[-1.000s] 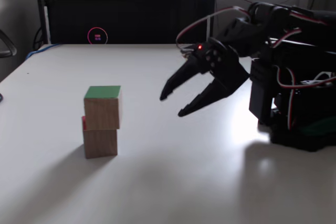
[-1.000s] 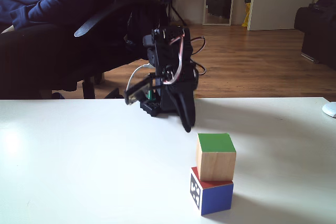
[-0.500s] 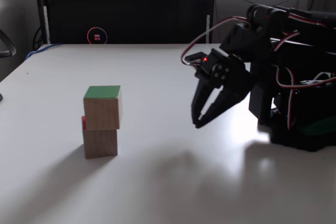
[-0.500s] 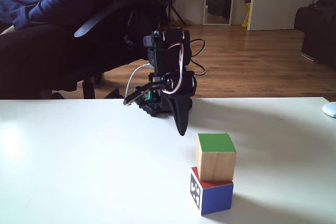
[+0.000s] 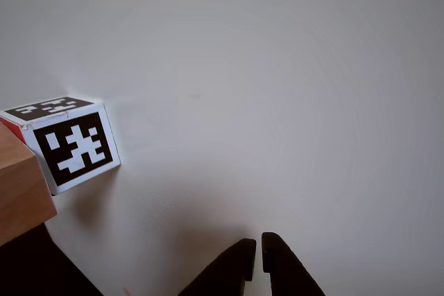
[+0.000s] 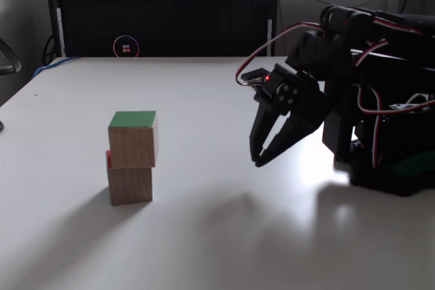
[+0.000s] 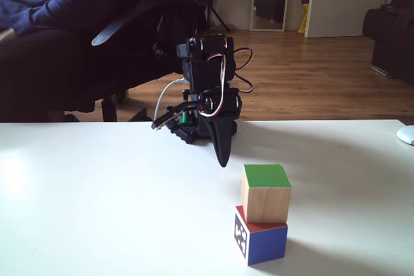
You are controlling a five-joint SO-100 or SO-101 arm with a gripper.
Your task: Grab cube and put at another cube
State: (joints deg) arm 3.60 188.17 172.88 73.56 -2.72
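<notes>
Gripper (image 6: 257, 161) pulled back toward base and now still, fingers now pressed together, holding nothing. Cube (image 6: 132, 138) sitting on marker cube (image 7: 260, 242), off at gripper's 9 o'clock in fixed view. Looks like stacking's done, arm just staying still.

Plain matt wood on the cube (image 7: 266, 201), smooth matt white table (image 6: 224, 229), glossy black plastic hand (image 6: 259, 159).
</notes>
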